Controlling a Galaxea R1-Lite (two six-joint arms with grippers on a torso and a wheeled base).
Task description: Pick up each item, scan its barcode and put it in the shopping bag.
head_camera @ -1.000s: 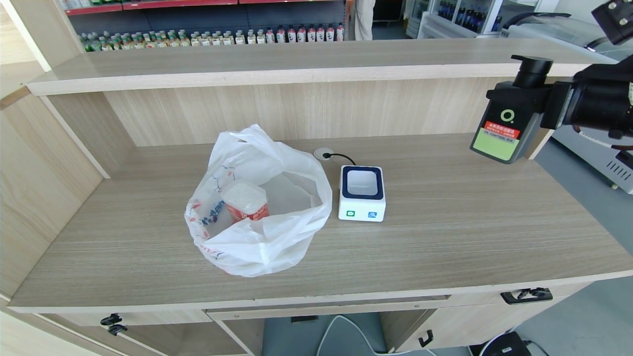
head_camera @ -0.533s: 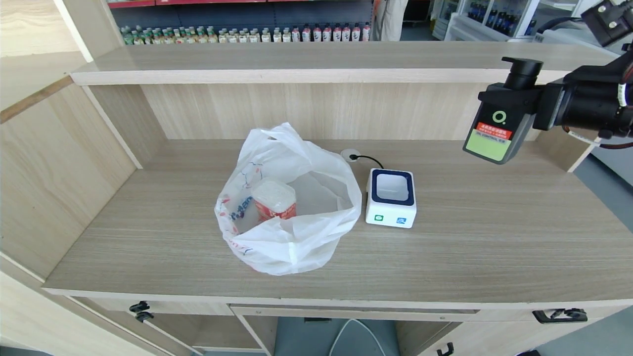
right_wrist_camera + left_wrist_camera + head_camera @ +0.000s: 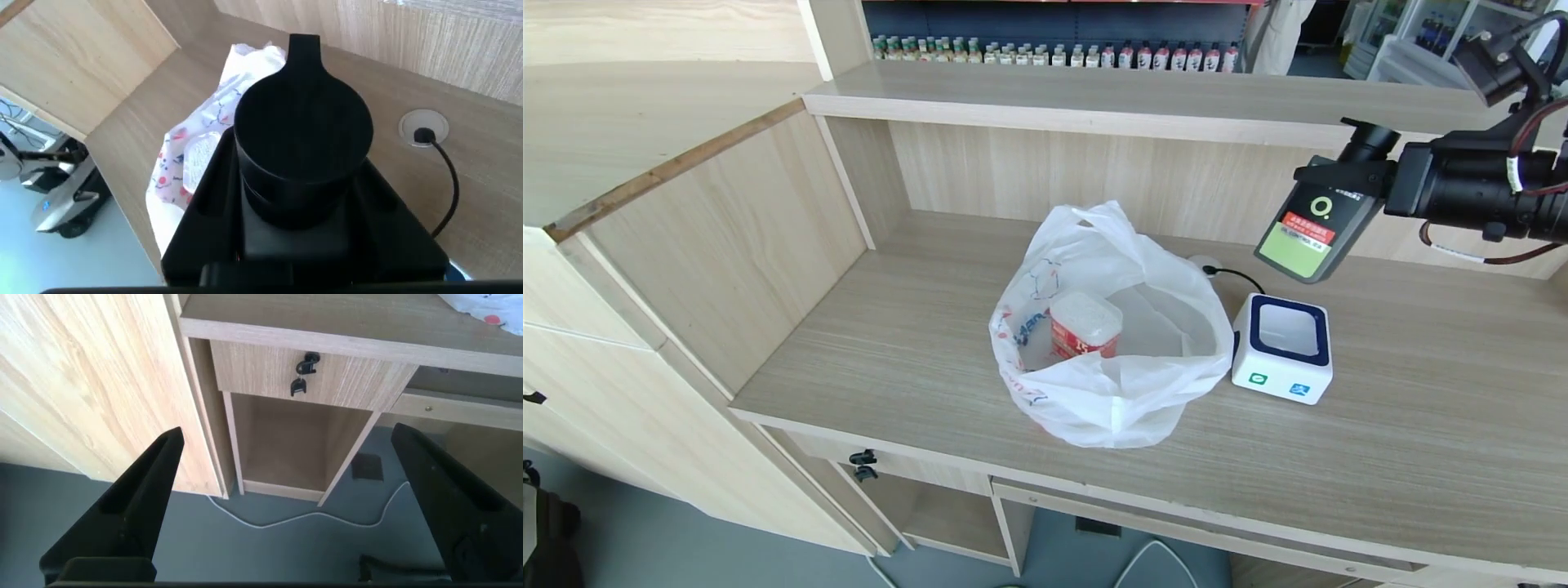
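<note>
Farthest left, my left claw hung low beside the counter, its fingers spread wide with nothing between them. It looked in at the keyed drawer under the worktop.

On the counter stood the shopping bag with its mouth open. A red-and-white cup sat upright inside it, so I judged one item already dealt with. Just to the right of the bag, touching or nearly touching its plastic, sat the scanner with its window facing up and its cable running off behind.

Right of that, and higher, my right claw was pinched on the shoulder of a dark bottle. The bottle hung in the air, tilted, with the cap up and its green-and-red label turned toward my head.

Two things had changed in the last second. My head had swung, so the whole counter had slid across my view, but neither the bag nor the scanner had shifted on the wood. Measured against the scanner, though, the bottle had come in from well off to the right until it hung almost over the scanner's far edge, and it leaned more than it had.

I took that to mean I was at the scanning step for this second item. I could not see a barcode on the bottle. It still had to face that window, and only then could the bottle go left into the bag beside the cup.
</note>
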